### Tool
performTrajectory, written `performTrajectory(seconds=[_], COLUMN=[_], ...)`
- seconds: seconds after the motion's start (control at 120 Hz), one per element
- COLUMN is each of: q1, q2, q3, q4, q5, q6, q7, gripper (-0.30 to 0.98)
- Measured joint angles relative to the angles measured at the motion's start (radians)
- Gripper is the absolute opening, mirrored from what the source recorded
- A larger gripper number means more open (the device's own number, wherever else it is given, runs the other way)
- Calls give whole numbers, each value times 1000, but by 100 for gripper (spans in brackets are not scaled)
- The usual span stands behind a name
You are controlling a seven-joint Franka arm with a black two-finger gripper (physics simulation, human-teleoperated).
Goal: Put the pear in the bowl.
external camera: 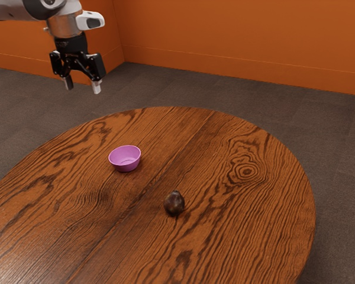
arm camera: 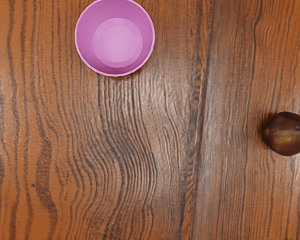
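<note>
On tbl (external camera: 248, 225), pear (external camera: 174, 204) stem (external camera: 176, 192) up, long axis approx vert, pincer (external camera: 83, 88) spread

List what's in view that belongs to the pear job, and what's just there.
Job:
- pear, dark, on the table
- bowl, pink-purple, empty, the pear's destination
- claw, open and empty, up above table height

Just there:
- table, wood, only the support
- wall, orange
- floor, dark grey

Glossy, dark-grained wooden table (external camera: 248, 219).
</note>
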State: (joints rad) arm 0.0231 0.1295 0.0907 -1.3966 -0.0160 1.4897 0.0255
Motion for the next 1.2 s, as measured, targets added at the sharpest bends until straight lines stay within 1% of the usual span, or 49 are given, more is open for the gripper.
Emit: performTrajectory(seconds=[0.217,0.275,0.383,0.492,0.6,0.8,0.925,1.2], q1=[4,-11,-72,-109,-135,-193,-225,-293], q2=[6,20,28,43,46,101,144,153], q3=[-1,-2,-2,-2,-2,0,0,0], q4=[-1,-19,-169,-279,-358,-413,-421,-520], q5=[0,-1,-3,-8,-16,-37,-76,-115], q6=[3,22,130,248,326,468,545,698], q7=[4,4,6,4,-10,-34,-45,-51], gripper=[67,67,67,67,67,67,67,67])
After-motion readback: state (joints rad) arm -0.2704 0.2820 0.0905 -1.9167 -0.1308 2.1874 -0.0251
